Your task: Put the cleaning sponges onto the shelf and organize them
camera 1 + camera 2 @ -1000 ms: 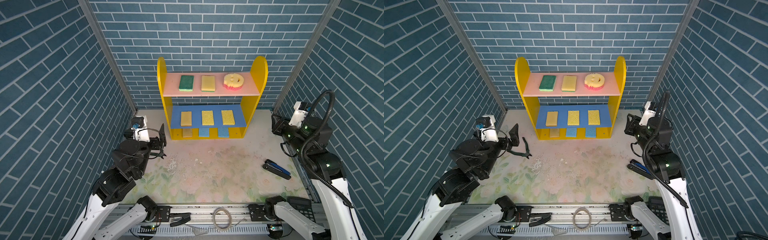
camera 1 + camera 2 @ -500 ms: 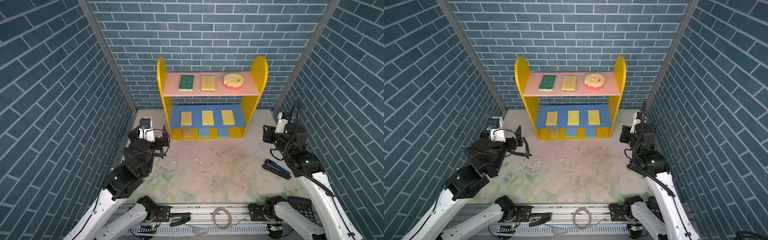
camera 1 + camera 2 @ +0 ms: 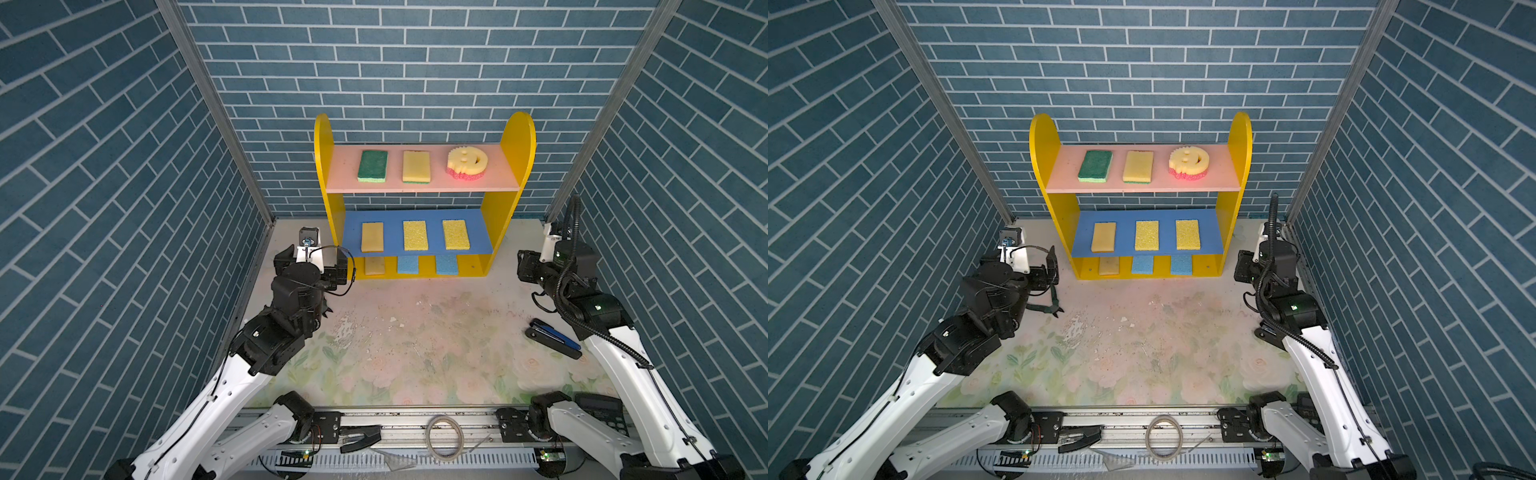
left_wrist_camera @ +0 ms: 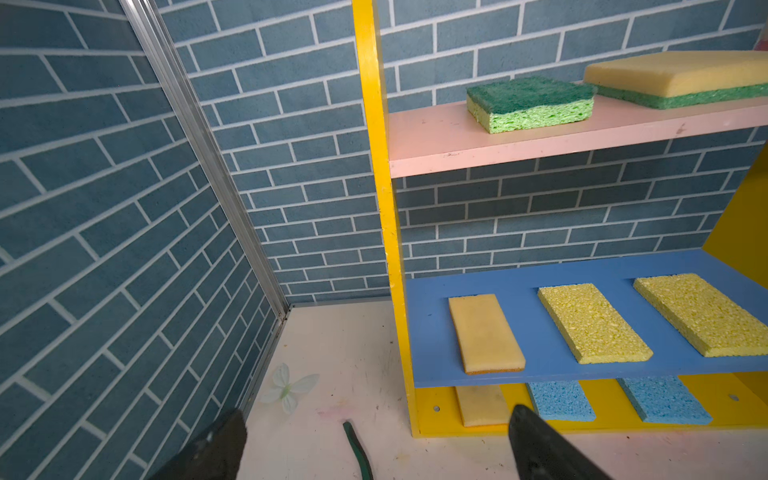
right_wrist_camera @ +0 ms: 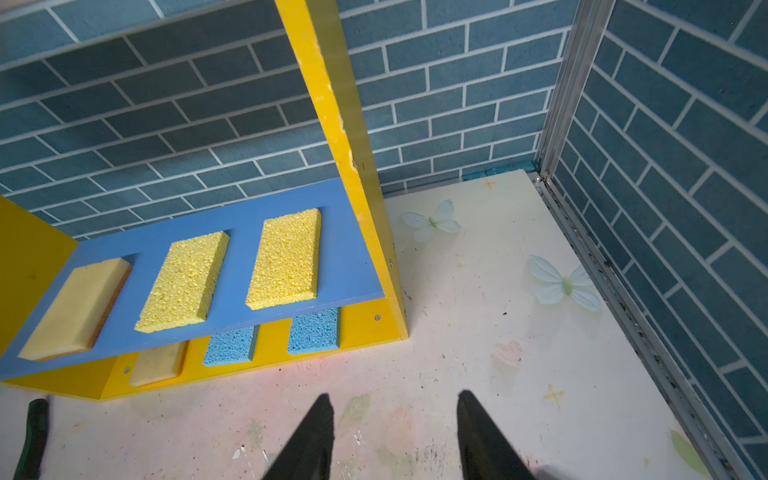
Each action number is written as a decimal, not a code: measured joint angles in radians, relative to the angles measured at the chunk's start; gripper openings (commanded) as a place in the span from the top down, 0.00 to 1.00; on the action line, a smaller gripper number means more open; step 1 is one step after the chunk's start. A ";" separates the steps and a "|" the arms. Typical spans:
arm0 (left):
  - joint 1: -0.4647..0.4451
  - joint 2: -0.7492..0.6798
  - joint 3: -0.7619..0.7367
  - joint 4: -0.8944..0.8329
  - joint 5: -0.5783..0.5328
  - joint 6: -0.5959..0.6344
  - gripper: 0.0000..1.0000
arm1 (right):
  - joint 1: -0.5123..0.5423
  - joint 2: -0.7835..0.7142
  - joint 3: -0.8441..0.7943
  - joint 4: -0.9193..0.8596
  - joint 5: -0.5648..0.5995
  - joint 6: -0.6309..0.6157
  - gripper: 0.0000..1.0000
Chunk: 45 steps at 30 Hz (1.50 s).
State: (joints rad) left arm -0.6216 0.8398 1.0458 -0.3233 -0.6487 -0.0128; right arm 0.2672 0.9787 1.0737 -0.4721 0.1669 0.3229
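The left gripper (image 4: pixel 376 411) holds its two black fingers spread wide with nothing between them, high over the table just outside the shelf's left side panel. The right gripper (image 5: pixel 395 395) has its tapered black fingers parted more narrowly. It is also empty, high over the table off the shelf's right front corner.

The shelf (image 3: pixel 517 145) is made of flat painted boards: two yellow sides with rounded tops, a pink top board, a blue middle board and a yellow base with screw heads showing. Nine sponges lie flat on it, three in a row on each board.

- **Pink board, from the shelf's left panel:**
  - the green-topped sponge (image 3: pixel 372 166), coarse scouring fibre over pale green porous foam
  - the smooth yellow sponge (image 3: pixel 416 166) with a green underside
  - the smiley sponge (image 3: pixel 466 164), round and notch-edged, yellow over pink
- **Blue board:** the tan sponge (image 3: pixel 372 237), smooth-skinned, then two pitted yellow sponges (image 3: pixel 415 235).
- **Base:** a second tan sponge (image 3: pixel 375 266) and two light blue sponges (image 3: pixel 408 264), pitted and partly hidden under the blue board.

Green-handled pliers (image 4: pixel 358 451) lie in front of the shelf's left panel. A black-and-blue tool (image 3: pixel 552 338) lies well in front of its right panel, on the flower-printed mat (image 3: pixel 415 365). Farther forward is a black calculator (image 3: pixel 600 411), its key legends too small to read.
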 measured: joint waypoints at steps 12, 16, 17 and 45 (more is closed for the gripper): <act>0.009 -0.037 -0.353 0.283 -0.040 0.045 0.00 | 0.000 -0.008 -0.235 0.084 0.126 -0.010 0.41; 0.010 -0.012 -0.535 0.421 -0.060 0.120 0.00 | 0.000 -0.047 -0.312 0.140 0.198 -0.016 0.34; 0.010 0.000 -0.579 0.460 -0.065 0.142 0.00 | 0.000 -0.066 -0.336 0.159 0.208 -0.022 0.02; 0.225 0.521 -0.733 1.106 -0.035 0.291 0.00 | -0.013 0.065 -0.643 0.689 0.449 -0.174 0.01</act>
State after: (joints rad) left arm -0.3962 1.3609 0.3130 0.7830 -0.6838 0.2779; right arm 0.2543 1.0439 0.4309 0.2165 0.6159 0.1493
